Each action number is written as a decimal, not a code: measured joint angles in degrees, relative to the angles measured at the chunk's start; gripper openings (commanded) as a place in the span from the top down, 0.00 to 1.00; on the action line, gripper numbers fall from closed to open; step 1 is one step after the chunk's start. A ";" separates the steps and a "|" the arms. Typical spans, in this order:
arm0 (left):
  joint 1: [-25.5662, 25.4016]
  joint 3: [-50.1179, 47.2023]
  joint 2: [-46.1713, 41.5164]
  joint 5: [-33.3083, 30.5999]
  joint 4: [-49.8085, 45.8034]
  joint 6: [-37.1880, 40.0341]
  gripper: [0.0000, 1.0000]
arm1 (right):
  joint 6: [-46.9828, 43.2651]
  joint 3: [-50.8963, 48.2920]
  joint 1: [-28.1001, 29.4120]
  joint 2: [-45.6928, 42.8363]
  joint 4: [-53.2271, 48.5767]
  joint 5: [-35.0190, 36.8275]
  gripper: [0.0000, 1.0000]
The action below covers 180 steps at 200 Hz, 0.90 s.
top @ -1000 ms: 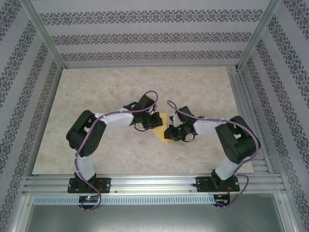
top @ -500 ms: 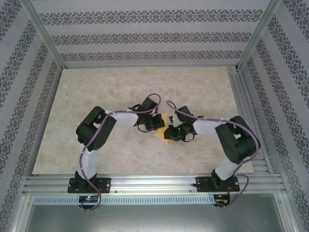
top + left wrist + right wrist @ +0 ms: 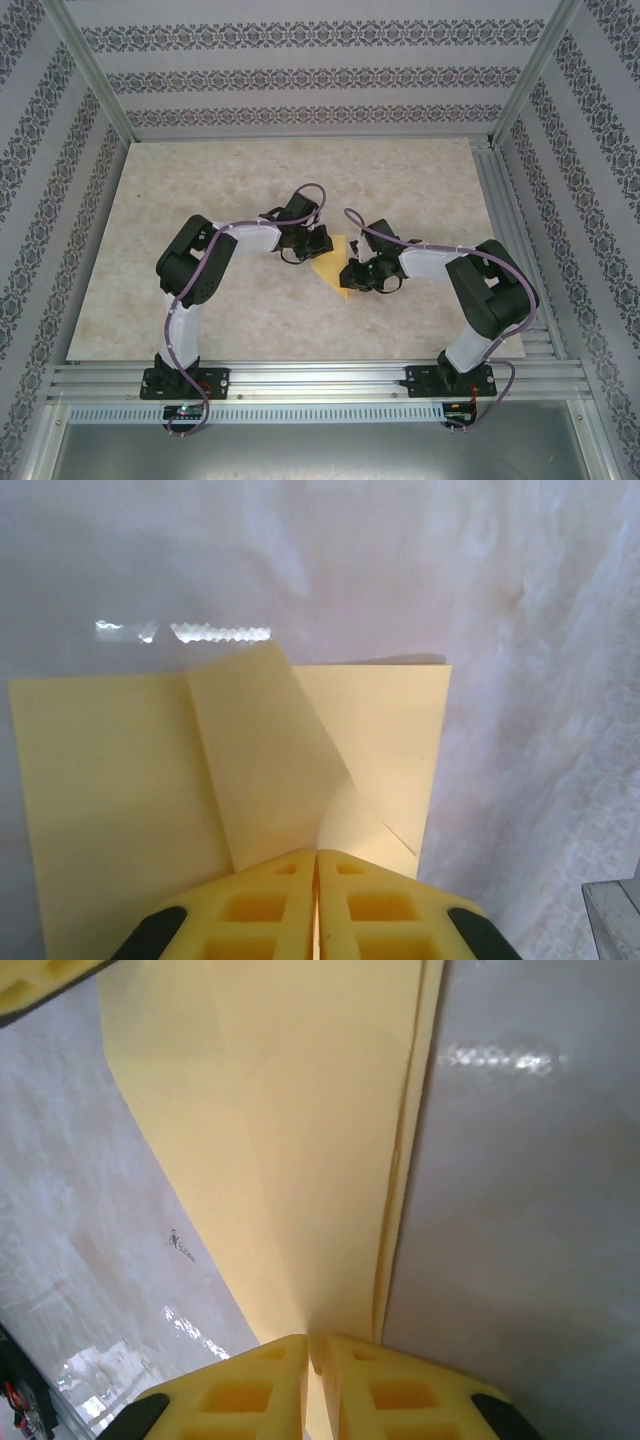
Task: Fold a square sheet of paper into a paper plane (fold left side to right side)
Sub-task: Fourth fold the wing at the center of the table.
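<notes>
1. The square sheet of paper (image 3: 329,268) lies on the marble-patterned table (image 3: 250,180) near its middle, between the two grippers. In the left wrist view the square sheet of paper (image 3: 110,780) is seen flat, with one flap (image 3: 270,760) raised off it and leaning over the rest.
2. The flap's lower corner is pinched by the left gripper (image 3: 317,858), whose yellow fingers are pressed together on it. In the top view the left gripper (image 3: 316,245) is placed at the sheet's left edge.
3. The opposite edge is clamped by the right gripper (image 3: 315,1345), with the jaws almost closed and the paper (image 3: 290,1140) running between them. In the top view the right gripper (image 3: 351,272) is found at the sheet's right side.
4. Change noted: half a second ago the left gripper was positioned further right, over the sheet. It is now drawn back leftward, and more yellow is exposed. The right gripper is unchanged.
5. Consequence, as judged: the left-to-right fold is not yet laid down; the flap is still held raised and uncreased.
</notes>
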 measured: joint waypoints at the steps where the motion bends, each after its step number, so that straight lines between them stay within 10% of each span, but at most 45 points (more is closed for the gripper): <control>1: 0.02 0.13 0.07 0.07 -0.09 0.00 0.88 | -0.02 0.00 0.00 0.00 -0.04 0.00 0.85; 180: 6.71 11.43 6.08 -2.69 -3.43 6.25 0.84 | -0.15 0.26 0.39 -0.07 -0.63 0.74 0.85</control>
